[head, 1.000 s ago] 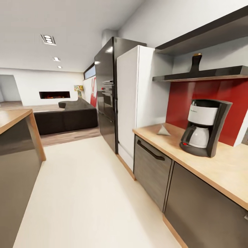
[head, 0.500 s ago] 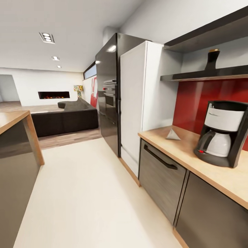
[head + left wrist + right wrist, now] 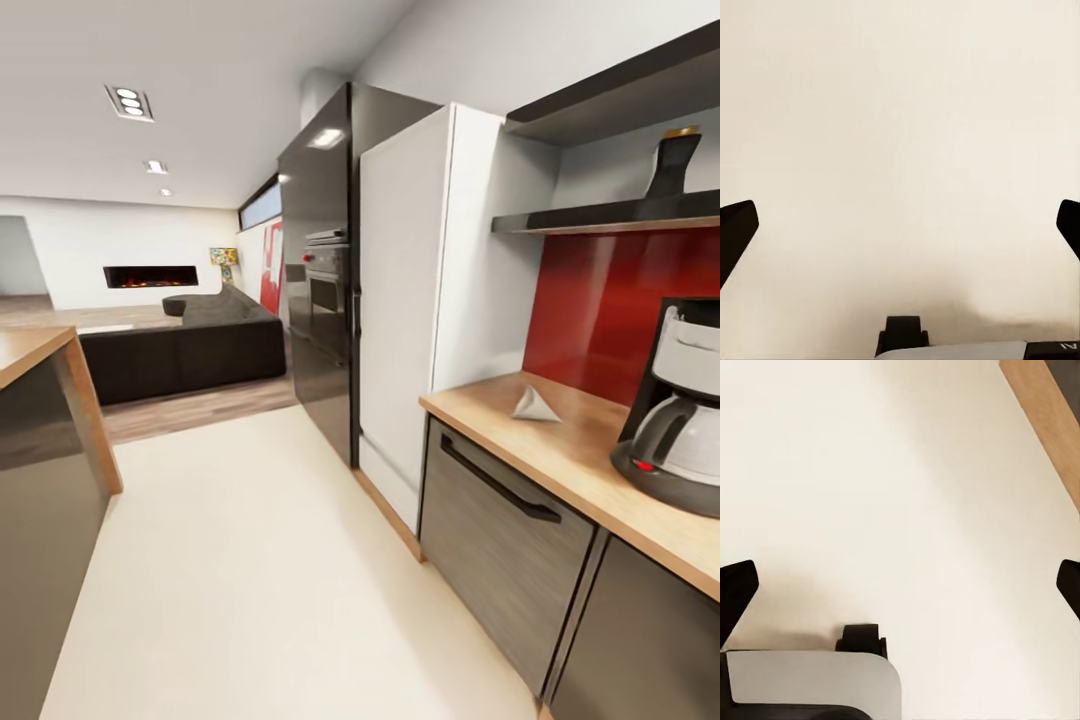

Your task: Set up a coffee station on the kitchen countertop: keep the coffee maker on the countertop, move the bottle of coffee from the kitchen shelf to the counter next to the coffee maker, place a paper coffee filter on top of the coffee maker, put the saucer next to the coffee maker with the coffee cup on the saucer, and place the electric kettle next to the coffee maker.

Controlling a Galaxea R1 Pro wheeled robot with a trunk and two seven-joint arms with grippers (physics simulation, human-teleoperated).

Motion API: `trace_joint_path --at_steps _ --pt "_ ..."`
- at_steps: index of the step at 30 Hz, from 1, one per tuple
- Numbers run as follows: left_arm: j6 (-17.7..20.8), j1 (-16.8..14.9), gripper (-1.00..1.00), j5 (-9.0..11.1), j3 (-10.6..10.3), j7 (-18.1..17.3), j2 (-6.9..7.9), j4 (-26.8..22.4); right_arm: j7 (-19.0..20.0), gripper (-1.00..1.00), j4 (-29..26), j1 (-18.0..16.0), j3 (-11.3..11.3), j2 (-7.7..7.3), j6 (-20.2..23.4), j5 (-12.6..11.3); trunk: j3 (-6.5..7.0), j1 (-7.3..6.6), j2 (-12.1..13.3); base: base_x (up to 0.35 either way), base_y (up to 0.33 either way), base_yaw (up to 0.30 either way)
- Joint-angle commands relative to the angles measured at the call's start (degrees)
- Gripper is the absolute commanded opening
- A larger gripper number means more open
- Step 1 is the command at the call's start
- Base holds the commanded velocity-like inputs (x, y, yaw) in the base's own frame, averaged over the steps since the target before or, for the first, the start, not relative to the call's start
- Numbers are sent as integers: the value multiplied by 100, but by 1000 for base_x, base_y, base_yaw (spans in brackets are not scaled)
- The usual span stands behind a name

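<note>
The kitchen countertop [image 3: 565,455] runs along the right of the head view above grey cabinet fronts. On it the coffee maker [image 3: 678,425] stands upright, cut off by the picture's right edge. The paper coffee filter [image 3: 535,404], a white cone, lies on the counter to the machine's left, apart from it. The bottle of coffee [image 3: 672,160] stands on the dark wall shelf [image 3: 600,216] above the machine. My left gripper [image 3: 900,229] is open over bare cream floor. My right gripper [image 3: 900,589] is open too, nothing between its fingers. Saucer, cup and kettle are out of view.
A white fridge [image 3: 410,300] and a black oven tower [image 3: 320,290] stand beyond the counter's end. The wooden island [image 3: 45,440] borders the left side. A cream floor aisle [image 3: 250,570] runs between them toward a dark sofa [image 3: 180,350]. A wooden strip [image 3: 1046,427] crosses the right wrist view.
The camera has moved forward along the aisle, so the counter, machine, filter and bottle sit further right in the picture; the coffee maker is now partly cut off.
</note>
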Motion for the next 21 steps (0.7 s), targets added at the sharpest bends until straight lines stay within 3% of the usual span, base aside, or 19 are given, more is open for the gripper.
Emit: trace_joint_path --at_steps 1,8,21 --pt "-10 2 100 -3 -5 -1 2 -6 -1 100 5 -3 2 0 -19 -6 -5 3 -3 307 206 -179" --pt "-10 2 100 -4 -3 -1 2 -6 6 100 8 -3 2 0 -19 -6 -5 3 -3 258 153 -224" --pt "-18 2 100 0 4 -1 2 -6 8 100 8 -3 2 0 -14 -6 -5 3 -3 26 11 -256"
